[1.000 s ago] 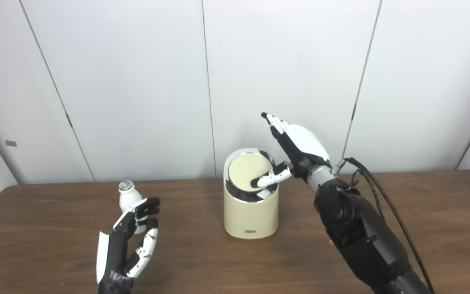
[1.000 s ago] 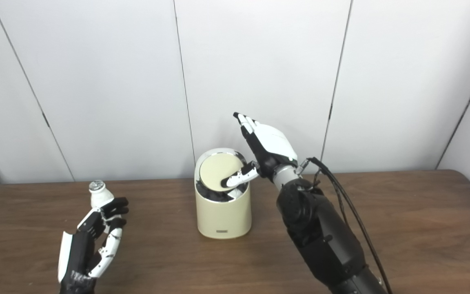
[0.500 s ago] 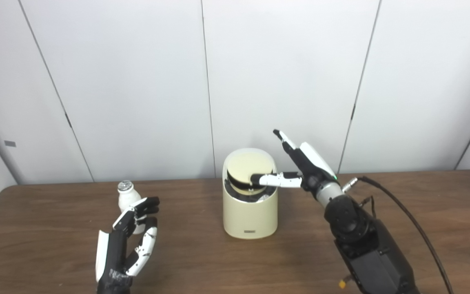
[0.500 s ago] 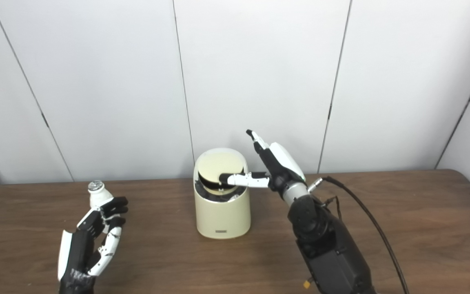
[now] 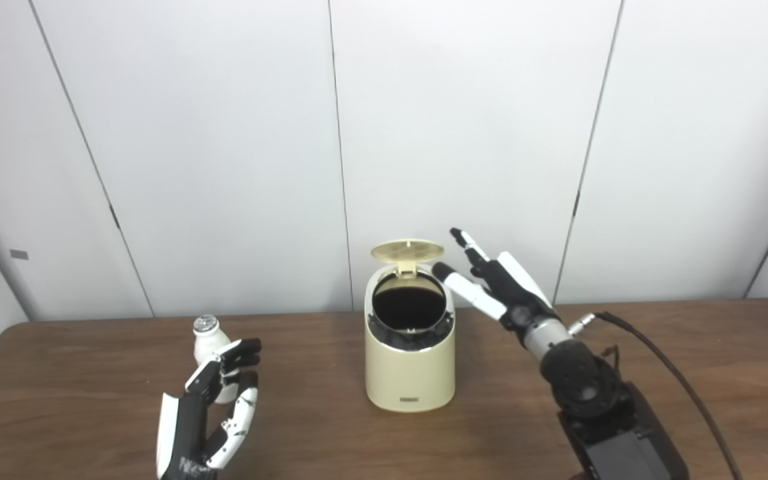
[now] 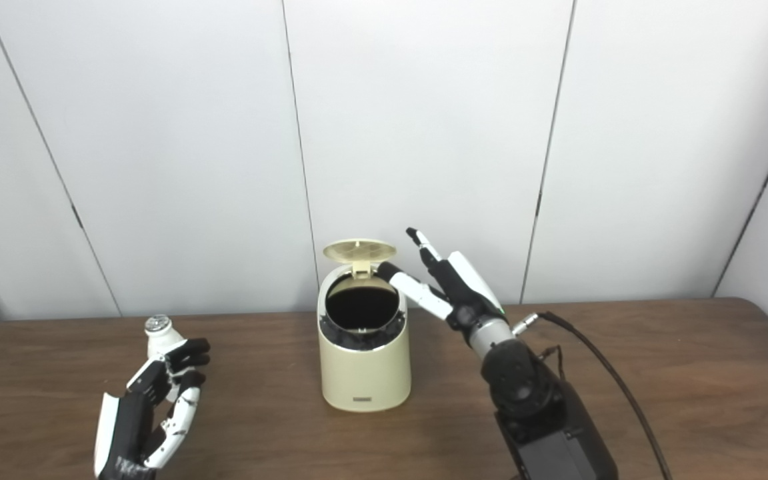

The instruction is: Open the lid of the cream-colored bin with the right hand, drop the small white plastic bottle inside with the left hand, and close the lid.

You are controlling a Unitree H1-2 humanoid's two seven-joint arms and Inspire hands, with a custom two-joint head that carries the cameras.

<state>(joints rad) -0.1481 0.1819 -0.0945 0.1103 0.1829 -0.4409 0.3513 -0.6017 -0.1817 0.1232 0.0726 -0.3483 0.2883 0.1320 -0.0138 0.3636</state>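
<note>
bin lid (image 5: 407, 250) popped up, bin (image 5: 411, 367) wide open
right hand (image 5: 497, 287) spread and empty beside the rim, left hand (image 5: 207, 407) loose, empty, just before the bottle (image 5: 209, 333)

Small white bottle (image 5: 209, 341): lower body hidden behind left hand (image 5: 207, 407) fingers; contact cannot be told. Left wrist and right arm cut off by bottom edge. Bin (image 5: 410, 360) interior dark, contents unreadable. Front label on bin too small to read.
</note>
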